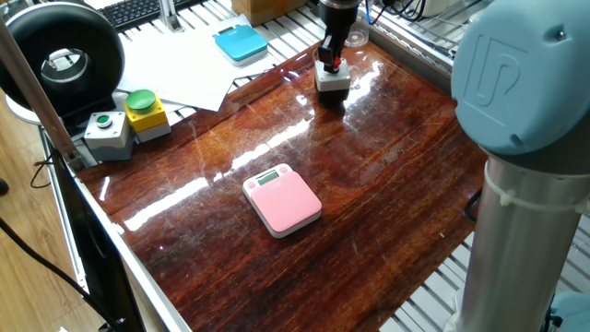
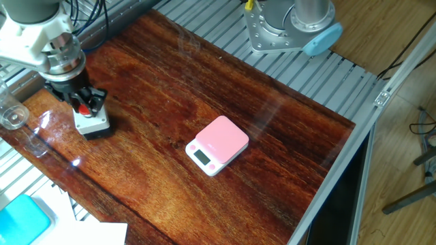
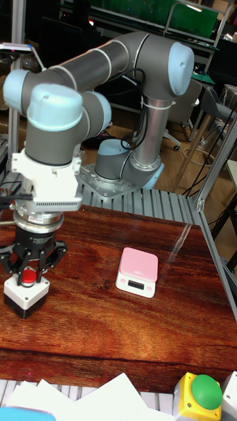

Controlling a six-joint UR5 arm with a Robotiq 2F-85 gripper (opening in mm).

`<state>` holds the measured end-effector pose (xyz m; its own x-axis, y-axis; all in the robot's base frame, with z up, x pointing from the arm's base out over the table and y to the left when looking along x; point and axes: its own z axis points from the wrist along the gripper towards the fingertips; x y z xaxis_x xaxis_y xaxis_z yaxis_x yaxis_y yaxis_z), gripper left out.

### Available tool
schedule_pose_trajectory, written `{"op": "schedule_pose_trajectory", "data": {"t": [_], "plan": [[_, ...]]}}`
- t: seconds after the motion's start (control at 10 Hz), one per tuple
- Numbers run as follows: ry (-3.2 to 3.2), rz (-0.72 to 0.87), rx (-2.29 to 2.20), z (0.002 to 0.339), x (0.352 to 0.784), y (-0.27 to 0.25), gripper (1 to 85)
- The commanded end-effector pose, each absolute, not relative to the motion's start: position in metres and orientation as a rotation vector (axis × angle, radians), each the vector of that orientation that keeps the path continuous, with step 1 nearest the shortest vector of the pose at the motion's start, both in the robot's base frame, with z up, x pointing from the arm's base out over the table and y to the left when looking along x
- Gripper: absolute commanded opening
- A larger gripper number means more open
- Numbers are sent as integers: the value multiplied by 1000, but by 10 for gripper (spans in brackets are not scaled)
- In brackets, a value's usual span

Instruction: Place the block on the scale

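Block [image 2: 90, 120], grey top, black base, red button, sits at the far corner of the tabletop [image 1: 387, 175], near the edge by the metal slats. Whether its base touches the wood or is just off it can't be told. Claw [image 2: 83, 107] comes straight down over it, fingers [image 3: 12, 260] on either side of the red button, closed on the block's top. In the tall fixed view the block [image 3: 25, 295] is at the left, claw [image 3: 29, 270] directly above.

Scale [image 1: 282, 199], pink, flat, lies near the middle of the tabletop, well apart from the block, display on the edge facing away from the arm's base. Nothing on it.

Off the wood at one side: grey box with green button [image 1: 106, 132] just beside yellow box with green button [image 1: 145, 112], white papers [image 1: 180, 60] behind them, blue scale [image 1: 241, 41] on the papers. Clear glass [image 2: 11, 116] stands near the claw on the slats.
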<state>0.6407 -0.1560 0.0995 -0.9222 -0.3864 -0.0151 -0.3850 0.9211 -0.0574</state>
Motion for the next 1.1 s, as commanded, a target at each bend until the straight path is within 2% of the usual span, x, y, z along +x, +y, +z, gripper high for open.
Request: {"op": "schedule_pose_trajectory", "data": {"t": [0.0, 0.2, 0.7, 0.9, 1.0], "plan": [[3100, -121, -520, 127, 631, -146, 10], [3125, -189, -484, 131, 627, -155, 10], [2944, -37, -697, 131, 660, -123, 10], [2977, 30, -634, 130, 653, -113, 10], [3014, -12, -570, 133, 644, -115, 10]]}}
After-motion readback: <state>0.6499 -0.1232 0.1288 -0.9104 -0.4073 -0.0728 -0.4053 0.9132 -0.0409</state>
